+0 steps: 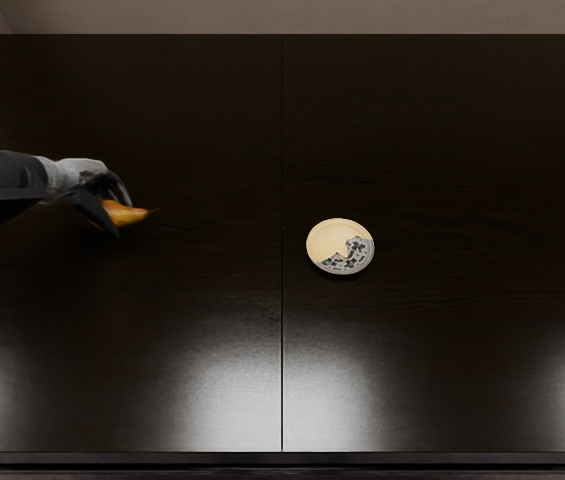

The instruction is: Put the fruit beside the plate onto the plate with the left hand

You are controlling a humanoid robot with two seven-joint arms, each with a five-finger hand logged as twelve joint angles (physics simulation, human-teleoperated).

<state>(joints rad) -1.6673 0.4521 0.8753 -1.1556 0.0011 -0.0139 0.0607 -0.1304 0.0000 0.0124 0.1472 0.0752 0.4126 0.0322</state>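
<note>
My left arm comes in from the left edge, and its hand has dark fingers curled around a small orange-yellow fruit at the table's left side. The fruit's tip pokes out to the right of the fingers. A small cream plate with a grey-blue patterned patch on its lower right lies near the middle of the dark table, well to the right of the hand. Nothing lies on the plate. The right arm does not show.
The dark wooden tabletop has a thin vertical seam down its middle, just left of the plate. Pale glare patches sit along the near edge. A light wall strip runs across the top.
</note>
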